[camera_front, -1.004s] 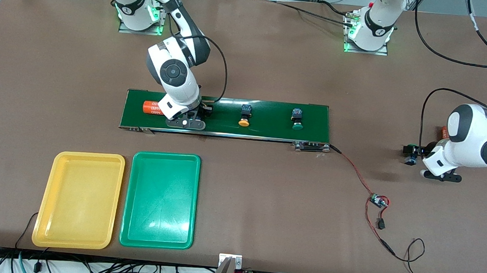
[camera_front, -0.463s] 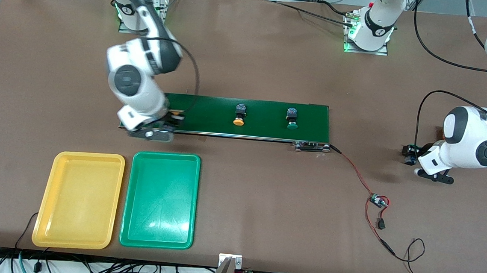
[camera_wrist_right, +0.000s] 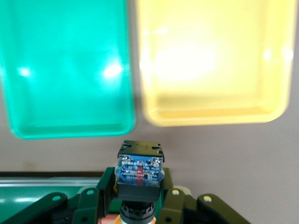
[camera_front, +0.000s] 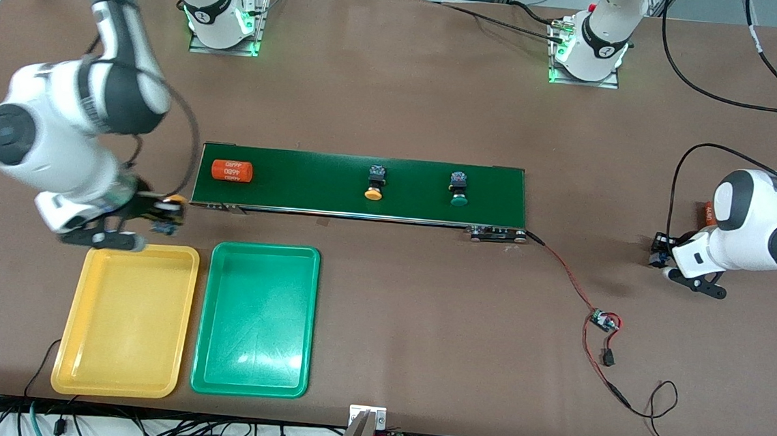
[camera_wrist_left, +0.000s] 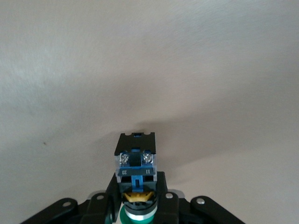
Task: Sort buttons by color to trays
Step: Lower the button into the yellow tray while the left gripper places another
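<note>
Right gripper (camera_front: 156, 212) is clamped on a yellow-capped button (camera_wrist_right: 139, 170), over the table by the yellow tray (camera_front: 125, 319), body pointing trayward. Left gripper (camera_front: 663, 254) is clamped on a green-capped button (camera_wrist_left: 136, 165), body pointing away from the wrist.

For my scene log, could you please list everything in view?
belt buttons: two, yellow cap, green cap, on dark green conveyor belt.
held buttons: two, yellow cap, green cap, between fingers.
orange cylinders: two, one on belt, one beside left arm.
trays: two, yellow, green, side by side, nearer camera than belt.
circuit board: one, wired, toward left arm's end.
right gripper: shut on yellow-capped button, over table by yellow tray.
left gripper: shut on green-capped button, left arm's end.
</note>
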Controlling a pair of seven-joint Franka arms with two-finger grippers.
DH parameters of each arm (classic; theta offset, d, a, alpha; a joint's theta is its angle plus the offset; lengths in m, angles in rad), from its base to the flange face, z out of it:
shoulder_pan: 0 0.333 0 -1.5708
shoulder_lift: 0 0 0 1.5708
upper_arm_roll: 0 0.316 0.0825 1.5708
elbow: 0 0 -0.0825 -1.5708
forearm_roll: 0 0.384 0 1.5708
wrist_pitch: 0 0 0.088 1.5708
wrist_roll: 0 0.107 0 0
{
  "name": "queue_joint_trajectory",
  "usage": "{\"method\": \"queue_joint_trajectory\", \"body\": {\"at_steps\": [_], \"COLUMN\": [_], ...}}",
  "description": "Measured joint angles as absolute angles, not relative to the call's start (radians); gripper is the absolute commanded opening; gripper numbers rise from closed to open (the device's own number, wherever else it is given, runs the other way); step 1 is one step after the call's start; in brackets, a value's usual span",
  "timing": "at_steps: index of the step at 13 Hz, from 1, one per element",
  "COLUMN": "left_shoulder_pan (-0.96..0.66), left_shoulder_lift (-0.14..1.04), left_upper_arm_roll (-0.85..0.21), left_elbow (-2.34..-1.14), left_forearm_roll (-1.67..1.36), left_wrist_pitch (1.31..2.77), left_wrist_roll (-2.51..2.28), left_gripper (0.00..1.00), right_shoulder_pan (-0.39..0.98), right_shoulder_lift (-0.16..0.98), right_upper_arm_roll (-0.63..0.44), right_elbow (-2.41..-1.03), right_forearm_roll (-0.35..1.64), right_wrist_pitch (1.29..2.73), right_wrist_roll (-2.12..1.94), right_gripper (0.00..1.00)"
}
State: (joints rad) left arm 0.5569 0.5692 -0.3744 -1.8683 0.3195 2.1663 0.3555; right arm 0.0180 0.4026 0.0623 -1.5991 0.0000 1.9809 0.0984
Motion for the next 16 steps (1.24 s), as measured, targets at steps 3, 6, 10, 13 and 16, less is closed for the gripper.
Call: {"method": "queue_joint_trajectory", "body": {"at_steps": [3, 6, 10, 13, 16], "left_shoulder_pan": [0.505, 0.372, 0.201, 0.097, 0.027], "left_shoulder_lift": [0.501, 0.414, 0.351, 0.351, 0.363], "left_upper_arm_roll": [-0.443, -0.472, -0.488, -0.505, -0.506], "left_elbow": [-1.864, -1.864, -1.892, -1.918, -1.972], "left_forearm_roll": [0.314, 0.187, 0.018, -0.054, -0.061], "left_wrist_pitch": [2.086, 1.973, 1.932, 1.969, 2.075], "left_wrist_roll": [0.364, 0.253, 0.004, -0.189, -0.314], "left_gripper": [0.0, 0.0, 0.01, 0.01, 0.02], "right_shoulder_pan": [-0.082, -0.098, -0.098, -0.097, -0.102], "right_shoulder_lift": [0.516, 0.631, 0.768, 0.832, 0.866], "right_upper_arm_roll": [0.062, 0.062, 0.041, 0.035, 0.029], "right_elbow": [-1.478, -1.348, -1.279, -1.269, -1.268], "right_forearm_roll": [0.0, 0.0, -0.109, -0.14, -0.14], "right_wrist_pitch": [1.989, 2.042, 2.214, 2.253, 2.256], "right_wrist_roll": [-0.048, -0.087, -0.1, -0.1, -0.1], "right_gripper": [0.01, 0.01, 0.01, 0.19, 0.44]}}
